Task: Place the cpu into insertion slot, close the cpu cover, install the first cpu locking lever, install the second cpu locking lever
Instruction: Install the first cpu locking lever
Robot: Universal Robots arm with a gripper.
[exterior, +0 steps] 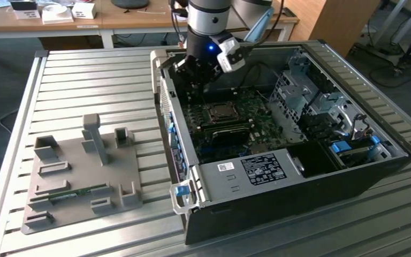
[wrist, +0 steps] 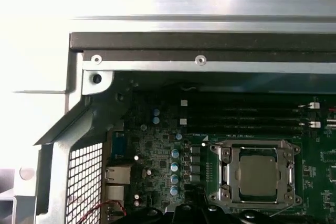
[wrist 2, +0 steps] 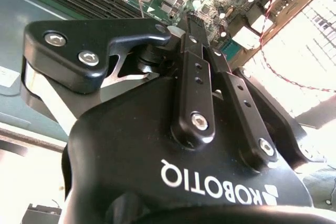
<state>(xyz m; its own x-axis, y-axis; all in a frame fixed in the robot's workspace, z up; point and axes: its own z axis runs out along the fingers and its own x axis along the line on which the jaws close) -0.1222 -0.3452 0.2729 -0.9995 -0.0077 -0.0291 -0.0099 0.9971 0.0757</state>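
Cpu [wrist: 257,176] lies seated on the green motherboard [wrist: 323,177], with the cpu cover [wrist: 290,174] folded flat around it. Claw [wrist 2: 176,27] hangs just above the board nearby, its fingers drawn together, gripping nothing.

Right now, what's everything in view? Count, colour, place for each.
computer case: one, black and silver, open, lying on the table
table: one, silver slatted metal, under everything
motherboard: one, green, inside the case
cpu: one, silvery-grey, in its socket on the motherboard
cpu cover: one, silver frame, lying flat around the cpu's top
fixture plate: one, grey, on the table, on the exterior view's left of the case
claw: one, black, inside the case over the motherboard, near the socket
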